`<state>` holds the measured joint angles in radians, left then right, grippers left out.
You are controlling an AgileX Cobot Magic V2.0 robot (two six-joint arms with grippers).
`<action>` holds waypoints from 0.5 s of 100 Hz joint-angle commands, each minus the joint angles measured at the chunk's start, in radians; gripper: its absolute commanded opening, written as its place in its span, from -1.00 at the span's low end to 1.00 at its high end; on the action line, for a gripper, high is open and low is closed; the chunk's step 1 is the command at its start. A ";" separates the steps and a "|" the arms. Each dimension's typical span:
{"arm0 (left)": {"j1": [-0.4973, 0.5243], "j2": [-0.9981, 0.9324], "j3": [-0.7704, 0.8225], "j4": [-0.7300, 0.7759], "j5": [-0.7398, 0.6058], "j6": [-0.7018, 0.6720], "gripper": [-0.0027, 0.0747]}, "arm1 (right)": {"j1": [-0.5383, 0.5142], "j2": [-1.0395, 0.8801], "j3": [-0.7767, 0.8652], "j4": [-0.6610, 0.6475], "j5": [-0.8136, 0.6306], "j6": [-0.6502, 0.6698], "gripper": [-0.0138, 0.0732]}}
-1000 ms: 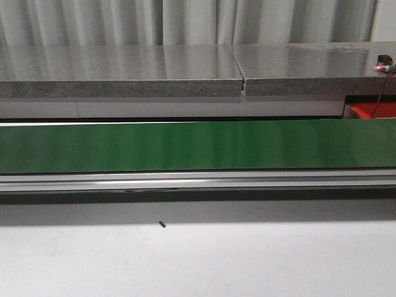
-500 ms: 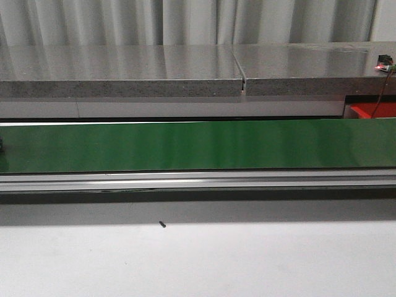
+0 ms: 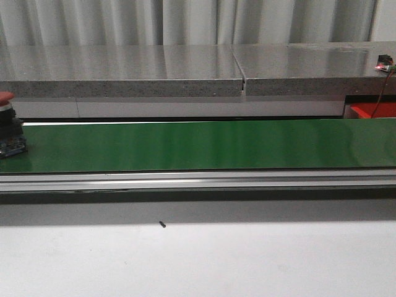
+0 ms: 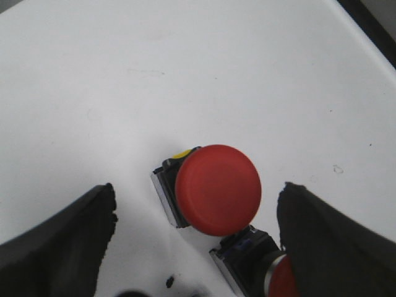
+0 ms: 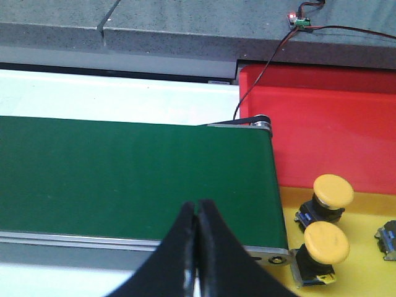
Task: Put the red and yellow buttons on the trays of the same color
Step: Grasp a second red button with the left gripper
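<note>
Button on the belt: a red button (image 3: 7,127) stands upright on its dark base at the far left end of the green belt (image 3: 204,146), half cut off by the picture's edge.
Which arm is nearer: my left, by my reckoning, since the button sits at the left end and my right gripper (image 5: 197,247) hangs over the belt's right end.
Left gripper (image 4: 198,235): jaws wide apart, holding nothing, poised over the white table (image 4: 185,74) with a second red button (image 4: 218,189) between the fingers, touching neither.
That button's axis: upright, cap facing my wrist camera, so my fingers stand either side of the cap.
Neighbour: a third red button (image 4: 260,266) stands upright just beside it, near one finger; a close could nudge it.
Right gripper state: fingers pressed together, empty.
Trays: the red tray (image 5: 328,130) stands past the belt's right end; the yellow tray (image 5: 352,272) beside it already carries two yellow buttons (image 5: 325,247).
</note>
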<state>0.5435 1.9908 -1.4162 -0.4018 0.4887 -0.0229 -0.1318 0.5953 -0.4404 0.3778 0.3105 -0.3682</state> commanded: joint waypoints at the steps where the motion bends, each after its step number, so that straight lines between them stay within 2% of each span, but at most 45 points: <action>1: 0.001 -0.037 -0.032 -0.021 -0.049 -0.007 0.45 | 0.002 -0.001 -0.026 0.012 -0.071 -0.010 -0.84; 37: 0.001 -0.025 -0.032 -0.021 -0.086 -0.007 0.44 | 0.002 -0.001 -0.026 0.012 -0.071 -0.010 -0.84; 42: 0.001 -0.022 -0.032 -0.021 -0.086 -0.007 0.38 | 0.002 -0.001 -0.026 0.012 -0.071 -0.010 -0.84; 50: 0.001 -0.018 -0.032 -0.021 -0.086 -0.007 0.16 | 0.002 -0.001 -0.026 0.012 -0.071 -0.010 -0.84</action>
<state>0.5435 2.0173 -1.4162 -0.4055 0.4517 -0.0229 -0.1318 0.5953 -0.4404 0.3778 0.3105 -0.3682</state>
